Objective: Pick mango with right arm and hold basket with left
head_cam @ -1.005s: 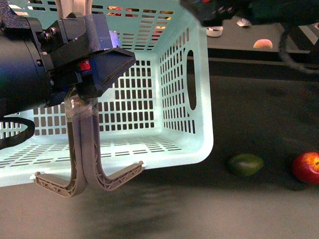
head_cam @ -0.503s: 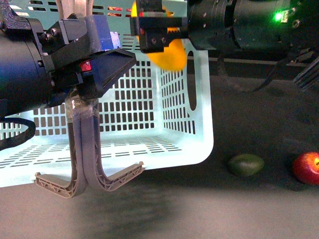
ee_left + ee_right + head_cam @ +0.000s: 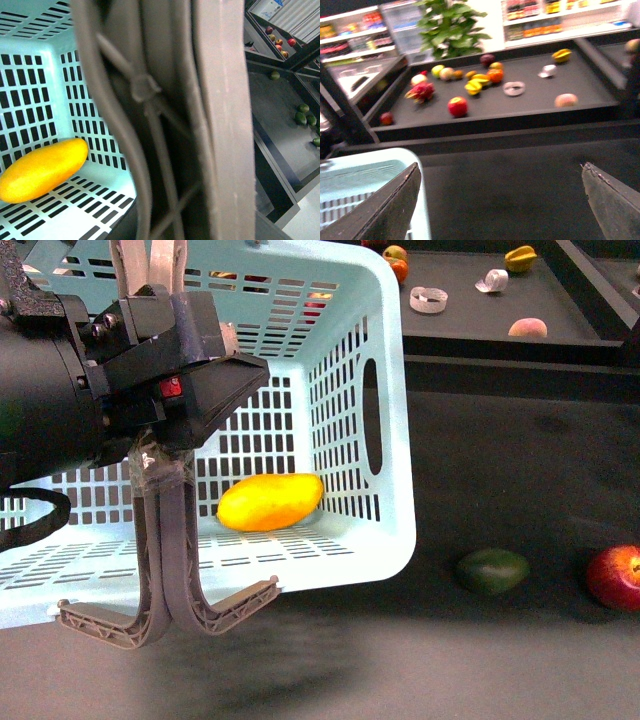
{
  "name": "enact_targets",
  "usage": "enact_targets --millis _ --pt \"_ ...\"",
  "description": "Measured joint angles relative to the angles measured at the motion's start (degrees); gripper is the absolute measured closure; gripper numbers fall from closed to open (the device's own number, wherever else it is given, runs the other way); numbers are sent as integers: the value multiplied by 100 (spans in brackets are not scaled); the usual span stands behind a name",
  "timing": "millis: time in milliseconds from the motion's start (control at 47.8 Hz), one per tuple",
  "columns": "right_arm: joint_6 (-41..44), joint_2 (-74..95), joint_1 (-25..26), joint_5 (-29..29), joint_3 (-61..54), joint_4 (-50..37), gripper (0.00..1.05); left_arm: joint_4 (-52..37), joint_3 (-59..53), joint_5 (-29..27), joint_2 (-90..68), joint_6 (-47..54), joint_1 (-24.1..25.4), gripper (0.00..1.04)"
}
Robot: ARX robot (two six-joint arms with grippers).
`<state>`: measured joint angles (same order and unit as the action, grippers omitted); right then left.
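One mango [image 3: 270,502] lies on the floor of the basket [image 3: 385,440], beside its right wall, long axis running side to side. It is smooth, glossy and yellow-orange. The left gripper [image 3: 165,455] is nearer, clamped on one edge of the basket. The right gripper [image 3: 500,200] is wide open and empty, off beyond the basket's corner.

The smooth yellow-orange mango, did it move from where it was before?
Yes. The mango dropped from up by the rim of the pale turquoise plastic basket to its floor, while the dark green oval fruit stayed put.
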<state>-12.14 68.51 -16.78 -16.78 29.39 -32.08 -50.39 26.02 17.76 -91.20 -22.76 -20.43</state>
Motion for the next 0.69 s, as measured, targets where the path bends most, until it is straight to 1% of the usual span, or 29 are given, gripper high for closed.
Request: enact_targets --millis 105,188,230,356,377,440,503,524,691 --pt "15 -1088 39 -667 -634 380 8 0 0 7 0 2 0 87" --pt "59 -2328 -96 -1698 -1207 1158 8 0 0 35 0 2 0 87" --pt "85 -2649 -131 -1875 -1309 1270 8 0 0 37 0 2 0 87" --pt "105 -2802 -157 -1906 -1305 1276 8 0 0 35 0 4 0 87" --pt "133 -2802 -133 -1775 -1327 1246 9 0 0 35 0 2 -2 87" --pt "623 -2999 210 -422 -1611 809 22 0 0 28 0 2 0 87" --pt "866 -3211 404 271 -1775 780 33 0 0 20 0 0 2 87" --pt "962 -3300 476 466 -1853 780 38 0 0 13 0 0 2 87" --pt "1134 -3654 750 800 -2122 846 63 0 0 15 0 7 0 87"
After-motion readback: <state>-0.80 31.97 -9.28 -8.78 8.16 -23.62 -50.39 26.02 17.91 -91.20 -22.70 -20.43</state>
